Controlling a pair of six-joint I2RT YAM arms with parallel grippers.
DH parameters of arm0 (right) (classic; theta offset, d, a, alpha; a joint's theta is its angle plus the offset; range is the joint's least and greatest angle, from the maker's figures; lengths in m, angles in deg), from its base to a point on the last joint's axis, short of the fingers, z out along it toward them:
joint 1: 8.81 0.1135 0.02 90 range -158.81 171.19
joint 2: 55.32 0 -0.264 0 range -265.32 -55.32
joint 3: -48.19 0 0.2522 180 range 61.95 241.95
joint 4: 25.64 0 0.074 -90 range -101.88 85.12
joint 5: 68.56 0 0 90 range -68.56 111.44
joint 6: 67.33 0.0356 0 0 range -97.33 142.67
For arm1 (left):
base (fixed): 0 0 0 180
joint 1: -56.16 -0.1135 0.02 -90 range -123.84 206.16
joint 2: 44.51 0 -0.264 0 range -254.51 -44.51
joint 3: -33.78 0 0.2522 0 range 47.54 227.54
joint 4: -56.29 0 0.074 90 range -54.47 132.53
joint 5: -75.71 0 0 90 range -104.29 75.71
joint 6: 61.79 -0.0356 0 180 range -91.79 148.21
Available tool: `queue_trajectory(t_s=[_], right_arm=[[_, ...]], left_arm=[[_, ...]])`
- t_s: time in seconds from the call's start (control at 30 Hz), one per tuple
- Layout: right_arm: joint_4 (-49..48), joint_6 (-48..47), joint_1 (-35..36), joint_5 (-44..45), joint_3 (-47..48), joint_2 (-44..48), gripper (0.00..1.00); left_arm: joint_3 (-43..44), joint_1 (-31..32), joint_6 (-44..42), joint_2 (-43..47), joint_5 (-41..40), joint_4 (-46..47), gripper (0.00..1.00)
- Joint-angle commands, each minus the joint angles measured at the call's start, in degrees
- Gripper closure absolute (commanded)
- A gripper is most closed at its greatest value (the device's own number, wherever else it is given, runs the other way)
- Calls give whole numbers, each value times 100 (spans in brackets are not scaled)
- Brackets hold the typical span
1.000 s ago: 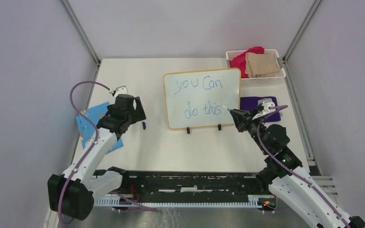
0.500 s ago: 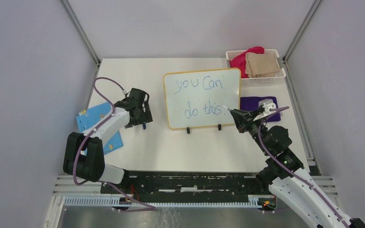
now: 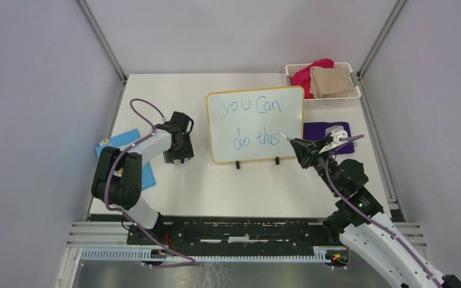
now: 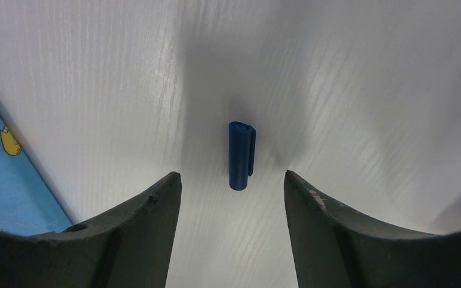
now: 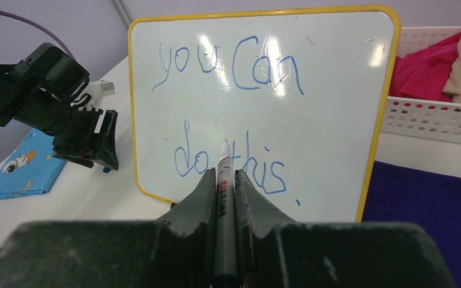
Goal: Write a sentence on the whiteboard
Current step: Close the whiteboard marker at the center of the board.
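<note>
The whiteboard (image 3: 255, 123) with a yellow rim stands on two black feet mid-table and also fills the right wrist view (image 5: 258, 108). The sentence (image 3: 253, 123) "you Can do this." is on it in blue, in two lines (image 5: 231, 114). My right gripper (image 3: 296, 146) is shut on a marker (image 5: 223, 198), tip just off the board's right side near "this". My left gripper (image 3: 178, 157) is open, pointing down over a blue marker cap (image 4: 241, 155) that lies on the table just ahead of the fingertips (image 4: 162, 198).
A blue folded cloth lies at the table's left edge, under the left arm. A purple cloth (image 3: 327, 137) lies right of the board. A white basket (image 3: 324, 81) with red and tan cloths stands at the back right.
The left arm has brought its gripper down over the blue cap beside the board. The right gripper and marker have barely moved.
</note>
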Motion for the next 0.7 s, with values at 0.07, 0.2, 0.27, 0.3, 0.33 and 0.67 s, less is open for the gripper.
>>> queue_trajectory(t_s=[0.07,0.2,0.27,0.3,0.33,0.67], right_arm=[[-223,-83,42,-5,97,36,100],[-211,-95,43,1,105,4,100],[-198,-108,44,-3,127,-3,100],[-197,-109,48,3,131,-15,100],[-197,-109,43,4,133,-21,100],[-180,-121,44,12,178,-97,100]], left_arm=[[249,-12,-190,-286,-136,297,34],[276,-38,-226,-483,-112,365,38],[263,-60,-257,-548,-54,411,40],[248,-71,-276,-570,-33,435,41],[237,-86,-292,-593,-15,459,41],[80,-263,-362,-569,76,506,49]])
